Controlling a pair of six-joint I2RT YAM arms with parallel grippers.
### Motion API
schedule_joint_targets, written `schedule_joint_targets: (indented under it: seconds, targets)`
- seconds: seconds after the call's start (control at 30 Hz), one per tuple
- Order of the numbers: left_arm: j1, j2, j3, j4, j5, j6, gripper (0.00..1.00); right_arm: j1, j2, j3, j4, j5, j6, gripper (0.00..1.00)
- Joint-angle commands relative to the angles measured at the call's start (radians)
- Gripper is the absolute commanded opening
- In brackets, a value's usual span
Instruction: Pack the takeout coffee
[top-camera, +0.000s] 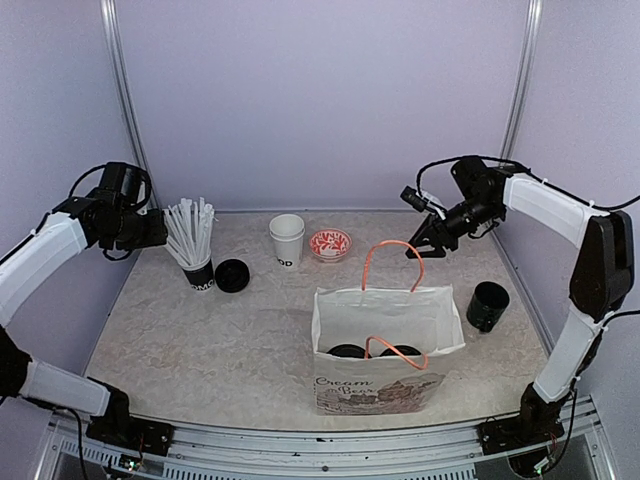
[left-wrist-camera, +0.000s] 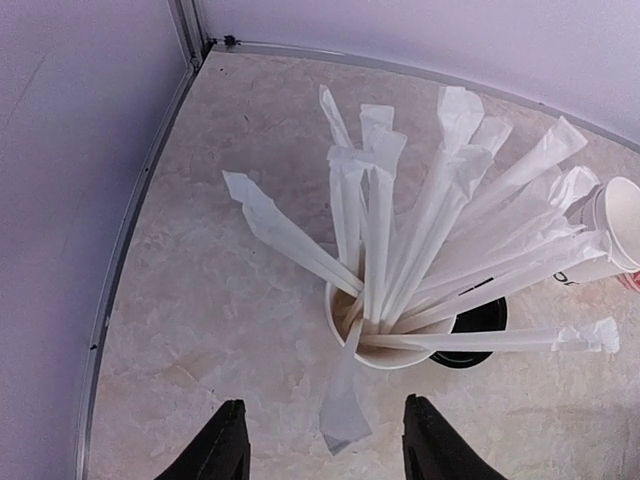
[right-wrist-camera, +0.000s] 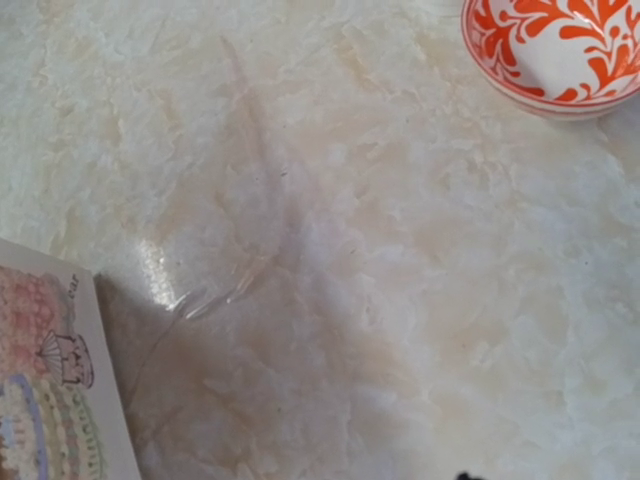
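The takeout coffee shows only as two round black lids (top-camera: 347, 351) (top-camera: 401, 352), side by side inside the white paper bag (top-camera: 432, 318) with orange handles at the table's front middle. My left gripper (top-camera: 152, 230) hovers at the far left beside a cup of white wrapped straws (top-camera: 192, 245). In the left wrist view this gripper (left-wrist-camera: 325, 455) is open, and one straw's paper tip (left-wrist-camera: 345, 420) hangs toward the gap without being gripped. My right gripper (top-camera: 425, 243) hangs open above the table just behind the bag's far handle (top-camera: 392, 262), holding nothing. The right wrist view leaves out its fingers.
A stack of white cups (top-camera: 287, 240) and a red-patterned bowl (top-camera: 330, 243) stand at the back middle. A loose black lid (top-camera: 232, 275) lies beside the straw cup. A black pot (top-camera: 487, 305) stands right of the bag. The right wrist view shows the bag's corner (right-wrist-camera: 50, 400) and the bowl (right-wrist-camera: 560, 50).
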Motion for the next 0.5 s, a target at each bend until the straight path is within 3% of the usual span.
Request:
schedule_joint_targets:
  seconds: [0.0, 0.2, 0.47]
  targets:
    - [0.049, 0.026, -0.025, 0.091, 0.082, 0.057, 0.49, -0.001, 0.026, 0.034, -0.006, -0.006, -0.01, 0.57]
    - [0.059, 0.056, -0.02, 0.11, 0.095, 0.072, 0.37, -0.001, 0.04, 0.049, -0.012, -0.001, -0.01, 0.57]
    - [0.059, 0.074, -0.02, 0.119, 0.091, 0.091, 0.31, -0.002, 0.053, 0.067, -0.024, -0.003, -0.006, 0.57]
